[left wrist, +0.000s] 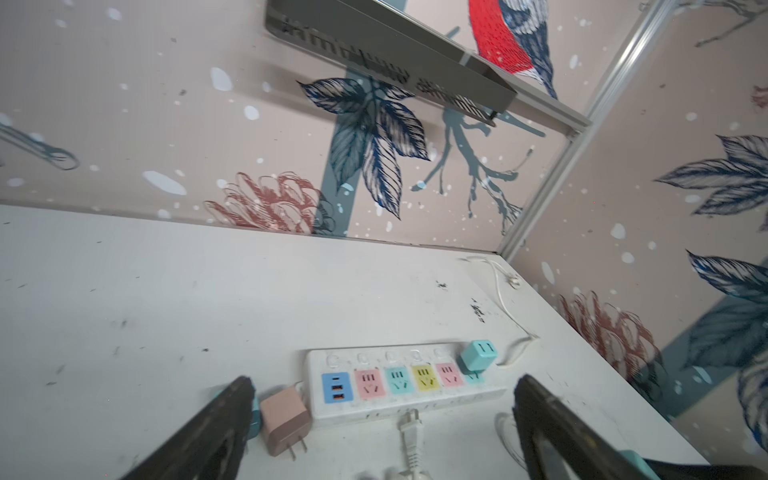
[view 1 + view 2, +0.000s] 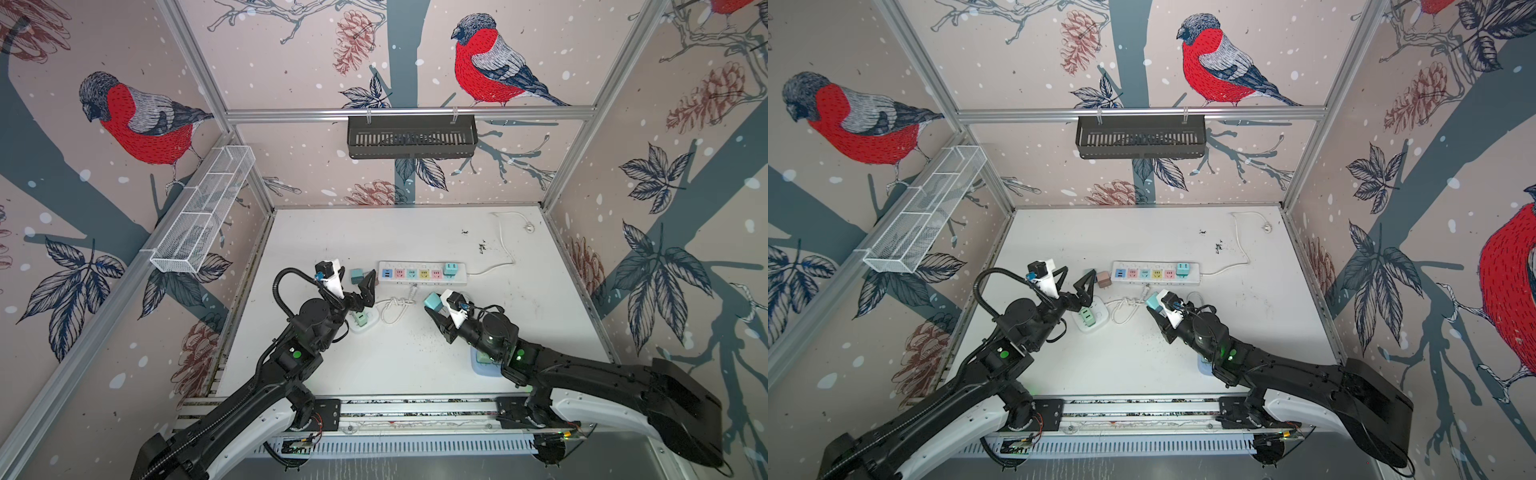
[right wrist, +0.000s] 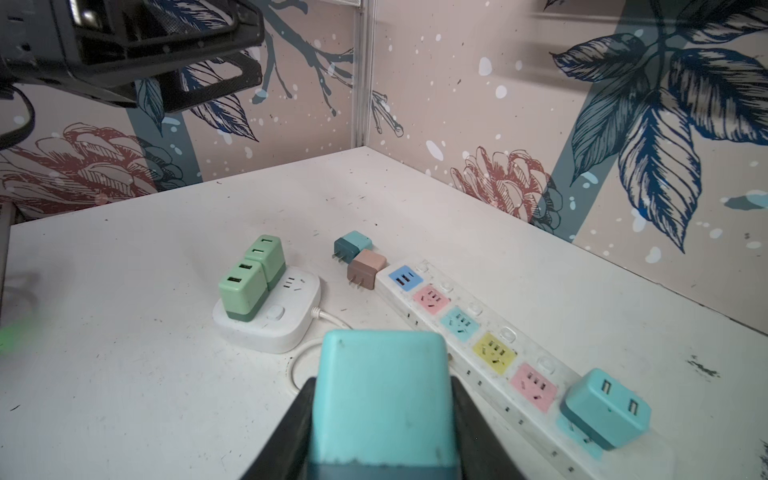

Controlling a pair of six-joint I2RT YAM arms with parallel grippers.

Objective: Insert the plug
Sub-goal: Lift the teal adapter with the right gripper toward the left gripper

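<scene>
My right gripper is shut on the plug, a teal cube with a dark base, seen in both top views. It hangs above the table, just in front of the white power strip with its blue, pink, teal and yellow sockets. A second teal adapter sits in the strip's right end socket. My left gripper stands open and holds nothing, near the strip's left end.
A pink-brown plug and a teal plug lie loose by the strip's left end. A white socket base carries two green adapters; its cord coils in the middle. A light blue tray lies under the right arm.
</scene>
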